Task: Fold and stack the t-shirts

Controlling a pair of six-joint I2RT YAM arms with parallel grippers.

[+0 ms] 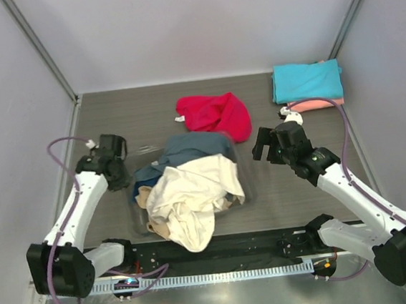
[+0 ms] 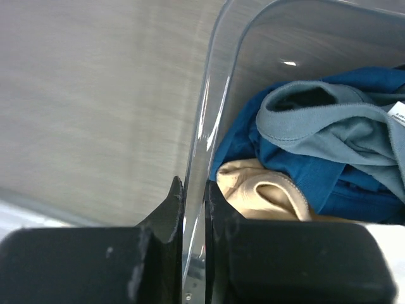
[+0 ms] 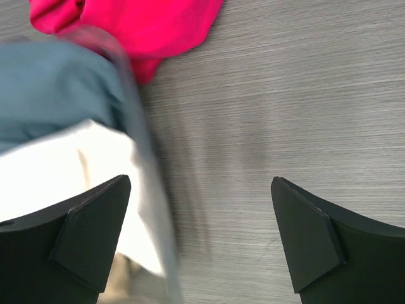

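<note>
Left pincer (image 2: pixel 193 185) clamps tub wall (image 2: pixel 214 101) — right pincer (image 3: pixel 201 183) agape.

Salmon shirt (image 1: pixel 320 102) mostly beneath turquoise shirt (image 1: pixel 306 81)

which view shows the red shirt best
Top external: the whole crumpled red shirt lies on the table. Right wrist catches only part of it, cut off by the frame; left wrist shows none of it.
</note>
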